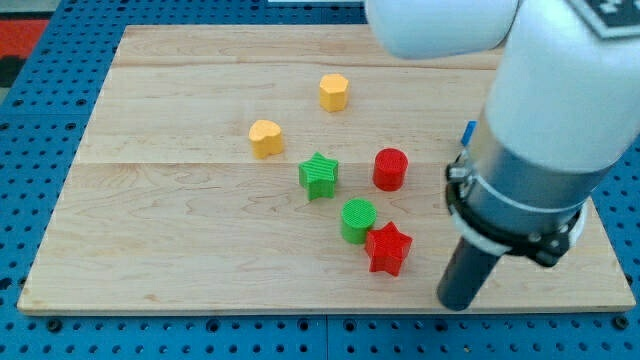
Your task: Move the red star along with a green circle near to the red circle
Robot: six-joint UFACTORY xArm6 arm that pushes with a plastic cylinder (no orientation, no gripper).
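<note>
The red star point(388, 248) and the green circle point(358, 220) sit touching each other, the star at the circle's lower right as the view has it; both lie below the red circle point(390, 169), the green one close to it but not touching, the star a little farther off toward the view's bottom; so the pair is already gathered and stands fairly near its goal, though I judge a short push toward the view's top would still be wanted to bring the star properly alongside. My tip point(458, 303) rests on the bench point(170, 230) to the view's right of the red star and somewhat lower, apart from it, touching no block; the end effector is a plain dark rod with nothing to open or close, so it holds nothing. A green star point(319, 175) lies to the view's left of the red circle; a yellow heart-like block point(266, 138) and a yellow hexagon-like block point(334, 92) stand farther up and well clear of the work; a small blue piece point(468, 132) shows beside the arm, too hidden to name.
</note>
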